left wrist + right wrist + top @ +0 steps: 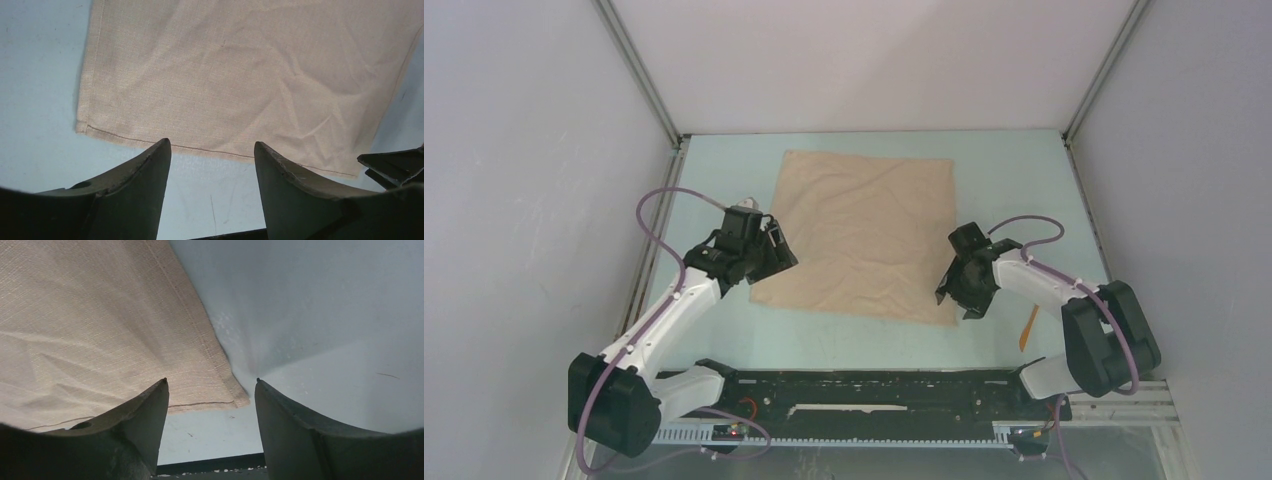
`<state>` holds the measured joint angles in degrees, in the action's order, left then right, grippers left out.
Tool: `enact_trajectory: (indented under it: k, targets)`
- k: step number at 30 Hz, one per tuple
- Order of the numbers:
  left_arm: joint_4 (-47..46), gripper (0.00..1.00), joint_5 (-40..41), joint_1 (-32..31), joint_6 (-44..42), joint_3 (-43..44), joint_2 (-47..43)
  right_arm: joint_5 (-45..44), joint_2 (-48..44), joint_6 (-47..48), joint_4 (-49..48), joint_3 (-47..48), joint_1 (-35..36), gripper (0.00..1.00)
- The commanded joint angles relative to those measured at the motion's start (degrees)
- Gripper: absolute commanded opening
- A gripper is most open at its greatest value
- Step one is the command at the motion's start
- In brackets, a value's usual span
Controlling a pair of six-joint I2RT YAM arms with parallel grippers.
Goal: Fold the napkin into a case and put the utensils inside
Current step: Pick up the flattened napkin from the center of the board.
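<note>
While left fingers (142, 177) and right fingers (142, 412) gape empty, napkin (864, 235) flat, unfolded, orange utensil (1028, 327) lying near-to-far

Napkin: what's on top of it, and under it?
Nothing lies on the napkin, spread flat on the table. One orange utensil lies off it, near the right arm. Anything beneath the cloth is hidden.

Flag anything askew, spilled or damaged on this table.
The napkin lies flat but turned slightly off square with the table, and it is creased. One orange utensil lies at the near right, partly behind the right arm; no second one shows. Nothing looks spilled or damaged.
</note>
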<state>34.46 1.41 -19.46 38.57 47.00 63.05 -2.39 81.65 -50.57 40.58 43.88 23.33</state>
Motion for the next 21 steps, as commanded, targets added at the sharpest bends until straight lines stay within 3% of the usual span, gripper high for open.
enact_trajectory:
  k: [1, 6, 21]
  targets:
    - [-1.58, 0.69, 1.11, 0.12, 0.2, -0.07, -0.28, 0.34, -1.03, -5.04, -1.76, 0.01, 1.4, 0.7]
    - [-0.55, 0.68, 1.98, 0.12, -0.62, 0.57, -0.66, -0.76, -1.4, -7.1, -0.86, -1.58, 2.06, 0.62]
    - [0.17, 0.68, 2.88, 0.13, -1.13, 0.74, -1.52, -2.77, -0.81, -14.27, 1.96, -2.93, 4.62, 0.57]
